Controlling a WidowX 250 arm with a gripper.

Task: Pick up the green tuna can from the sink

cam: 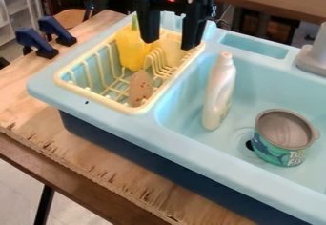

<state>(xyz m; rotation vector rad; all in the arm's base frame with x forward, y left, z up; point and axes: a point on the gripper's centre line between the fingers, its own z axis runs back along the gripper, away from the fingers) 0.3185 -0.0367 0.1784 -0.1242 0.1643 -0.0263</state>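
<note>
The black gripper [170, 40] hangs open over the back right part of the yellow dish rack [136, 109], its two fingers apart. Close by its left finger, a yellow object [130, 50] with a green tip stands at the back of the rack. A brown speckled piece [140, 88] leans near the rack's front. In the sink basin, a white bottle [218, 93] stands tilted against the left side, and an opened tin can [280, 145] with a green and blue label sits to its right.
The light blue toy sink [191, 132] rests on a wooden table [89, 164]. Two dark blue clamps [56, 26] are at the table's back left. A grey faucet base [313, 59] rises at the right edge. A small recess [255, 46] lies behind the basin.
</note>
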